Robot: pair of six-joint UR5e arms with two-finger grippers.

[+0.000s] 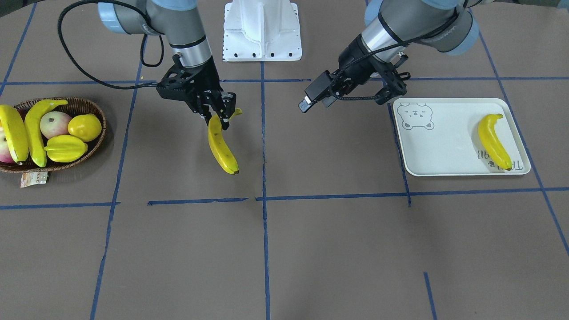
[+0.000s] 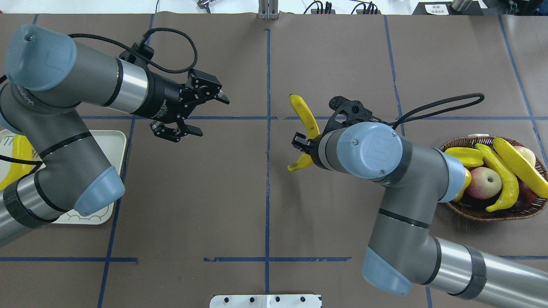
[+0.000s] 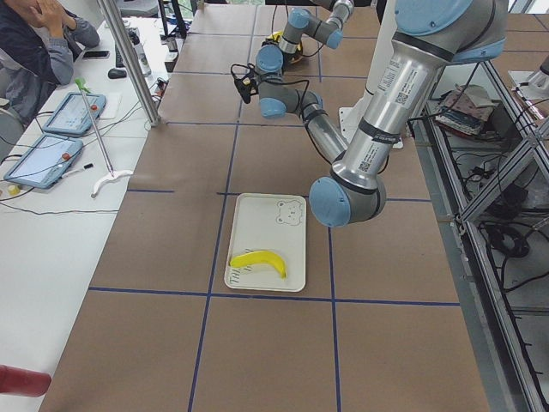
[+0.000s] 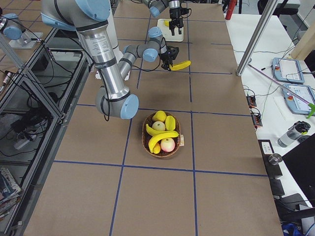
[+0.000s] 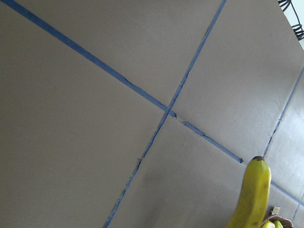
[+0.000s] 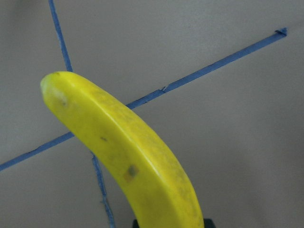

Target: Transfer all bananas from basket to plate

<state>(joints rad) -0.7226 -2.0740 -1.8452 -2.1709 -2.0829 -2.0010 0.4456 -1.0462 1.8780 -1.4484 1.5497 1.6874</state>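
Two bananas (image 1: pixel 33 131) share basket (image 1: pixel 91 105) with starfruit (image 1: pixel 66 148), apples (image 1: pixel 54 124).

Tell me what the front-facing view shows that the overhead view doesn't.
Front-facing only: the whole tray, its bear drawing, a banana on it, and the tag on the basket.
Overhead only: the left arm's elbow, covering most of that tray.
Both: the right gripper shut on a second banana over the table, the left gripper open, two bananas in the basket.

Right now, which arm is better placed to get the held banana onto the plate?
Probably left: the left gripper is open near the plate, while the right gripper holds the banana well away from it.
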